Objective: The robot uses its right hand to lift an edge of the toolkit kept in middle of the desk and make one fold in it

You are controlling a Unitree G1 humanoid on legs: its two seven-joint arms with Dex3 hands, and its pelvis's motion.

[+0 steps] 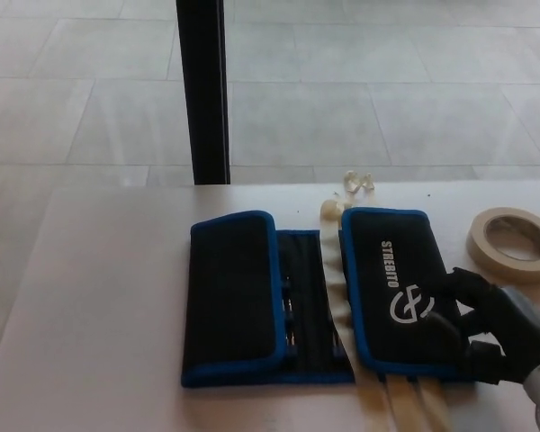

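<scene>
right robot hand (472, 328): fingers spread, resting on folded right flap | toolkit (310, 292): mid tabletop (108, 297) | tape roll (513, 243): far right

A: What is the toolkit (310, 301) made of?
B: Matt black cloth, with a blue woven binding at the edges and a white printed logo on the folded flap. The cream strips across it look like masking tape.
A: And the desk (108, 315)?
B: A smooth, pale top with a dull sheen. The tape roll (513, 244) looks like beige crepe paper, matt.
A: The right hand (486, 324)?
B: Black plastic, slightly glossy. The floor (360, 99) is grey stone tile, faintly reflective
</scene>
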